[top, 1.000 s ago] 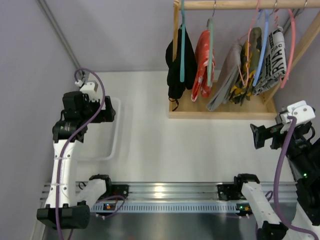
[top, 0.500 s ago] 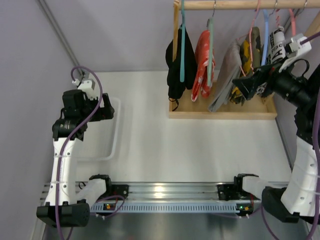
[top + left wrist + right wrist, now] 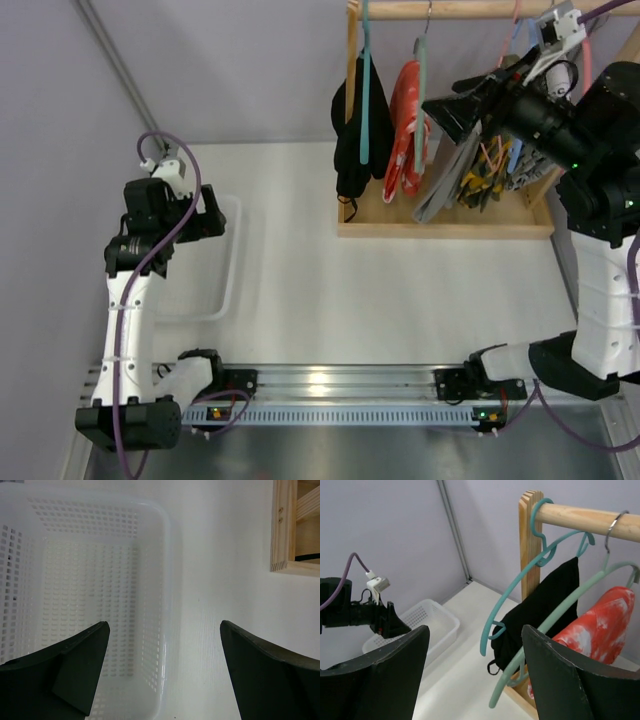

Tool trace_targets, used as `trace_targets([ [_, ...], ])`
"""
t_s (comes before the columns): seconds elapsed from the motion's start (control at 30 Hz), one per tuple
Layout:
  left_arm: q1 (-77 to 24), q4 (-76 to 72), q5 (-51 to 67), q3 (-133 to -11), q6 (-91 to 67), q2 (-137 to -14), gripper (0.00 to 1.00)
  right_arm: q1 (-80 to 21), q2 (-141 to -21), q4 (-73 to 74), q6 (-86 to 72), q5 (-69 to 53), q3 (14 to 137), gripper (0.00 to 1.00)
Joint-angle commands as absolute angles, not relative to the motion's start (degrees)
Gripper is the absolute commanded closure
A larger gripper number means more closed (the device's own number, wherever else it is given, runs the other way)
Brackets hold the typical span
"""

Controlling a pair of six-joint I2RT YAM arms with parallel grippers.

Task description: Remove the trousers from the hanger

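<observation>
With the parted, empty right gripper beside the red trousers hanging on the rail, pinch cloth, not hanger, and draw down slowly; hold the wide-open left gripper over the basket.

The left arm rises from its base and folds forward at the elbow. The left gripper tilts down and to the right, its jaws spread wide with nothing between them. The right arm stands tall from its base and reaches high, leaning left. The right gripper points left, roughly level, its jaws apart and empty.
</observation>
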State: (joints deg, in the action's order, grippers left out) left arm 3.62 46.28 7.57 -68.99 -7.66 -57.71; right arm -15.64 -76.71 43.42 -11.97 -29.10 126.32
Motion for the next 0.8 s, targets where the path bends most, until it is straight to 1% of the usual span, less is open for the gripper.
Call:
trace_targets([
  [0.0,4.4,43.6,6.9,-69.9,-9.0,-57.4,0.01,-22.6,-79.1,39.0,-10.6,-18.3,128.8,0.25],
  [0.03,4.5,43.7,6.7,-69.9,-9.1,-57.5,0.01,-24.3,-80.1,38.8,-9.6,-14.4,128.6,0.3],
  [0.07,4.6,43.7,6.8,-69.9,-9.2,-57.6,0.01,-27.7,-80.6,38.6,-9.1,-12.3,128.6,0.31],
  [0.17,5.1,43.6,6.6,-69.8,-9.5,-57.4,0.01,-33.5,-83.0,37.3,-8.3,-6.3,128.8,0.34],
  [0.2,5.3,43.7,6.5,-69.7,-9.6,-57.2,0.01,-34.4,-83.7,36.6,-8.4,-5.3,128.9,0.37],
  [0.27,5.4,43.7,6.2,-69.6,-9.8,-57.1,0.01,-36.3,-85.8,36.3,-10.2,-0.5,129.4,0.38],
  [0.33,5.6,43.7,5.5,-69.5,-10.0,-56.8,0.01,-36.6,-87.6,35.5,-13.3,3.8,129.5,0.39],
  [0.53,5.7,43.5,4.7,-68.6,-10.8,-55.6,0.01,-37.0,-91.4,32.9,-19.5,9.0,130.9,0.41],
  [0.63,5.8,43.1,4.6,-67.9,-11.2,-55.2,0.01,-37.4,-93.9,33.7,-21.0,10.8,131.9,0.45],
  [0.77,5.8,42.9,4.2,-67.5,-11.6,-54.7,0.01,-37.4,-96.1,34.2,-22.2,11.8,131.7,0.47],
])
